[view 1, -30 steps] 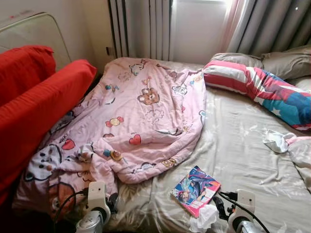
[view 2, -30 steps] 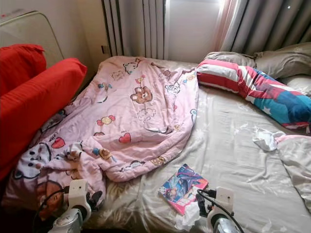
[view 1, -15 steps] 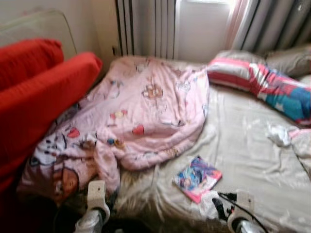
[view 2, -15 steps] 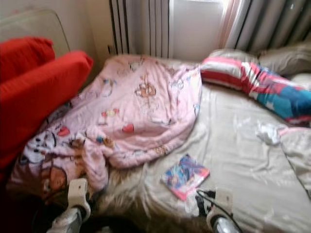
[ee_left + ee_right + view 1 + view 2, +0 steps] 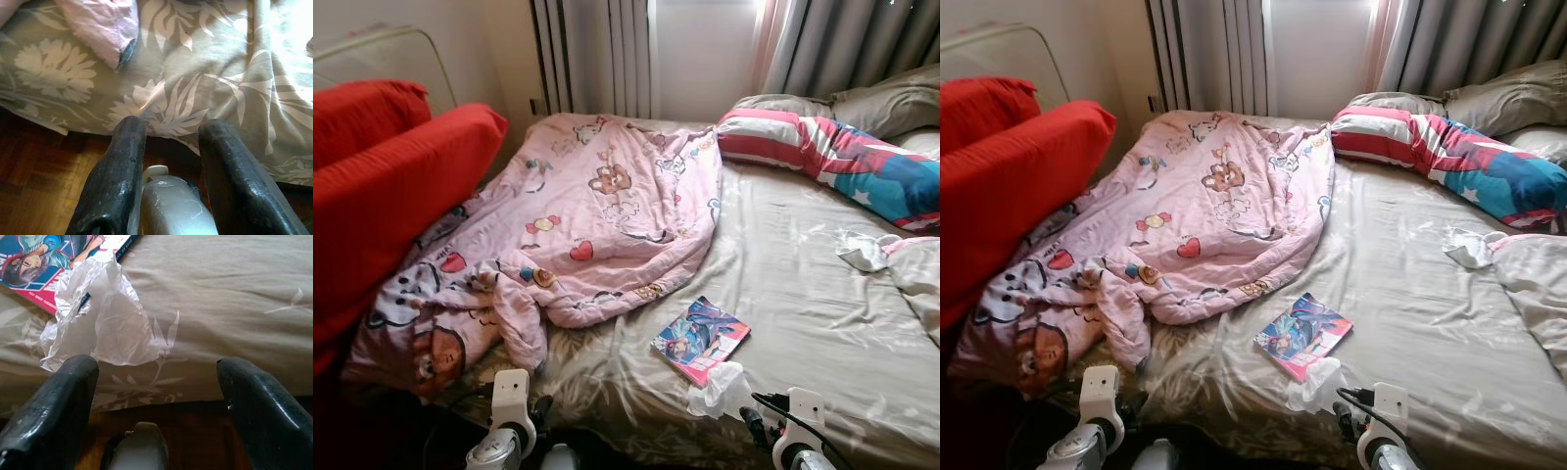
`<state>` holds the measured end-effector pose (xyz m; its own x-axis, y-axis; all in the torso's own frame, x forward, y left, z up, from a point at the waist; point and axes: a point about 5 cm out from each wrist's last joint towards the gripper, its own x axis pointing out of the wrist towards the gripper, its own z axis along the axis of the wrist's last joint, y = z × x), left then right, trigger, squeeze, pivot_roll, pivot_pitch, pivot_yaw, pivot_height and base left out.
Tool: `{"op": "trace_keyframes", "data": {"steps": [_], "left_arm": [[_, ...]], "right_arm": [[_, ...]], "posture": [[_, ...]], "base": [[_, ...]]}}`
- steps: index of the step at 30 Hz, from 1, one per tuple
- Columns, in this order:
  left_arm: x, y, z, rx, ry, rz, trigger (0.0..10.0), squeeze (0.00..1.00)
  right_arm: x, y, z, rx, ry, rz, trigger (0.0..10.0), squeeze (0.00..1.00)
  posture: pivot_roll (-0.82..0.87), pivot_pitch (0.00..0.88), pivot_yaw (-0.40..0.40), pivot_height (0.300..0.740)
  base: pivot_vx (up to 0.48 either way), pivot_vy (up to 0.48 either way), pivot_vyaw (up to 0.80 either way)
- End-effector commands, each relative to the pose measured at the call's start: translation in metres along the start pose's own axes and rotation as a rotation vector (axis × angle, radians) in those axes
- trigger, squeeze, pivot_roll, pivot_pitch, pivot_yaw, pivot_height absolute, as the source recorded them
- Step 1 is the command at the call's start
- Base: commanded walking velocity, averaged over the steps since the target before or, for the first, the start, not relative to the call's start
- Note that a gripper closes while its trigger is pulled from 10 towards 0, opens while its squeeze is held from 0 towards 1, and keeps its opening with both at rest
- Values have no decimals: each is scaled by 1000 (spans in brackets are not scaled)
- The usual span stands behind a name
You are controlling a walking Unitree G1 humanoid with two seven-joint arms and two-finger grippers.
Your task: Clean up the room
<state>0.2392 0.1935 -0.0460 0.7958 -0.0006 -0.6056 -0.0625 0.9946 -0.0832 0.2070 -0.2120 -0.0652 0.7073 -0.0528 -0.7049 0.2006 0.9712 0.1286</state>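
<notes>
Presently, the right tool [image 5: 156, 396] is held low at the near edge of the bed [image 5: 803, 304], its two black fingers [image 5: 58, 401] spread wide apart with nothing between them. No contact with any item is seen; a crumpled clear plastic wrapper [image 5: 102, 323] lies on the sheet just ahead of the fingers, apart from them. The wrapper rests against the near corner of a colourful illustrated book [image 5: 701, 339], which lies flat on the beige leaf-patterned sheet near the bed's front edge.

The left tool [image 5: 168, 161] is positioned at the bed's near edge, above the wooden floor [image 5: 39, 171]. Its fingers are parted by a moderate gap and nothing is gripped; the hanging sheet is seen just beyond the tips, and whether it is touched cannot be told.

A pink cartoon-print quilt [image 5: 597, 215] is heaped over the left half of the bed, one corner reaching towards the left tool. A striped red, white and blue pillow [image 5: 832, 166] lies at the far right by the curtains [image 5: 842, 44]. A crumpled white tissue [image 5: 865, 253] is noted on the sheet at the right. Red cushions [image 5: 391, 196] stand at the left.
</notes>
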Motion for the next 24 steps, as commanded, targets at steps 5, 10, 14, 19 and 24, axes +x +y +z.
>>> {"op": "trace_keyframes", "data": {"steps": [5,10,14,19,24], "left_arm": [[1,3,5,18,-6,3,10000,0],[1,3,5,16,-8,7,10000,0],[1,3,5,16,-8,8,10000,0],[1,3,5,14,-7,8,10000,0],[1,3,5,13,-5,5,10000,0]], "right_arm": [[1,4,3,-29,-5,34,10000,0],[1,5,3,-29,3,54,10000,0],[1,6,3,-13,6,54,10000,0],[1,5,3,-10,3,47,10000,0],[1,3,4,5,-18,14,10000,0]], "posture": [[8,0,-18,652],[8,0,-18,652],[10,0,-19,652],[10,0,-19,652],[8,0,-19,652]], "base": [[0,0,619],[226,0,800],[310,0,200],[315,0,0],[249,0,0]]}}
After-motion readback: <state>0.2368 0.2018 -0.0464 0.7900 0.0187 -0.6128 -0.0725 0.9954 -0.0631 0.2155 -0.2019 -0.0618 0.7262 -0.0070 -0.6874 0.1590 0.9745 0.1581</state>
